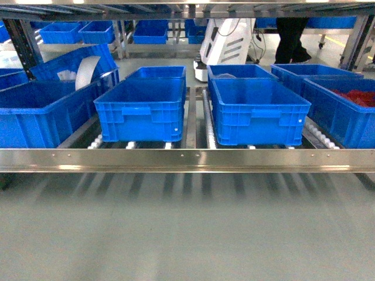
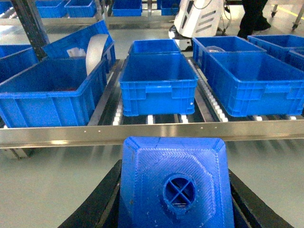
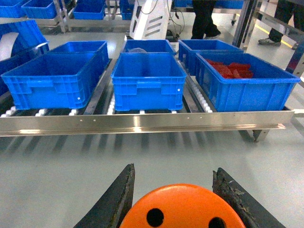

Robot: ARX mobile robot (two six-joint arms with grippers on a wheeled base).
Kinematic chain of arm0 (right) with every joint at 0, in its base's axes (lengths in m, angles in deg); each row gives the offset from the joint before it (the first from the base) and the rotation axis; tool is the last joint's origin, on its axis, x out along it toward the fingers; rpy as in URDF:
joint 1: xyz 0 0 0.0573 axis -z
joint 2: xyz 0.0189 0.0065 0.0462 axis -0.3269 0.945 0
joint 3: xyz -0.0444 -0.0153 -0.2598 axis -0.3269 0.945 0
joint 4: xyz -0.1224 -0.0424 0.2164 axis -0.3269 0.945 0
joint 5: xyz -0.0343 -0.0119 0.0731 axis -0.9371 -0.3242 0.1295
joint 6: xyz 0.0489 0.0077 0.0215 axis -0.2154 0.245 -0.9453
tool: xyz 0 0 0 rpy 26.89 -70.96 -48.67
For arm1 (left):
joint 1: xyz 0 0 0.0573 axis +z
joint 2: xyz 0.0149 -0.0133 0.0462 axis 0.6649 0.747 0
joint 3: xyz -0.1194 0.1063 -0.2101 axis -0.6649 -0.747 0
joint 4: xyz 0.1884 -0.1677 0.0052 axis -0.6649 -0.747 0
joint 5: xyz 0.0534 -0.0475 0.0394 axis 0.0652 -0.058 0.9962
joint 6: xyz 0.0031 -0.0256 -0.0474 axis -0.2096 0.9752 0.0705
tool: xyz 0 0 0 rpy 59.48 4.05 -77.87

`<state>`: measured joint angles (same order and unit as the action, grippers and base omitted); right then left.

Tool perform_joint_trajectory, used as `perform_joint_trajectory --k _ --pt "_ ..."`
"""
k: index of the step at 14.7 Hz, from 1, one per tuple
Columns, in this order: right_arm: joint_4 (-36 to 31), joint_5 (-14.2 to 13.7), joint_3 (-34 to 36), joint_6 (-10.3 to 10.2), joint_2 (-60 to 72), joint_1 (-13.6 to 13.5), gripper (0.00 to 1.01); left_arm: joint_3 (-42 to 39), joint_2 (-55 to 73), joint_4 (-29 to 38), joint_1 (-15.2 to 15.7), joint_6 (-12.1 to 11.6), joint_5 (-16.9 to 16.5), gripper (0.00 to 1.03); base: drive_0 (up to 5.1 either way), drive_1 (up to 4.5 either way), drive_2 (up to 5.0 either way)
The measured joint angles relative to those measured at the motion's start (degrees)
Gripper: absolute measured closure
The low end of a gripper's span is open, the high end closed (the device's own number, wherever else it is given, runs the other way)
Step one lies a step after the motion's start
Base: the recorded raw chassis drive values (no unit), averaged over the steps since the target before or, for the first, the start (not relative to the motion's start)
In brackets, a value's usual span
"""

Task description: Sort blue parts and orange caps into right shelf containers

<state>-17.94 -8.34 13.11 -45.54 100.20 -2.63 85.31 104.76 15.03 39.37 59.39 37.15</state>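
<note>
Left gripper (image 2: 175,190) fingers (image 2: 102,202) pinch a blue part (image 2: 175,175), hole side facing the camera. Right gripper (image 3: 183,199) fingers (image 3: 118,194) clamp an orange cap (image 3: 183,209), holed flat top toward the camera. Both held over grey floor, short of the shelf's steel front rail (image 1: 187,159). Blue crates (image 1: 140,108) sit on the rollers behind the rail; the right-end crate (image 3: 247,80) holds red parts (image 3: 232,70).
</note>
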Motion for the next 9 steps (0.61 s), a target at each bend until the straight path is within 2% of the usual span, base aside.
perform_joint_trajectory --k 9 --pt "0.0 0.0 0.0 0.1 0.0 0.0 0.59 0.0 0.0 0.1 0.0 0.0 0.0 0.59 0.0 0.0 0.0"
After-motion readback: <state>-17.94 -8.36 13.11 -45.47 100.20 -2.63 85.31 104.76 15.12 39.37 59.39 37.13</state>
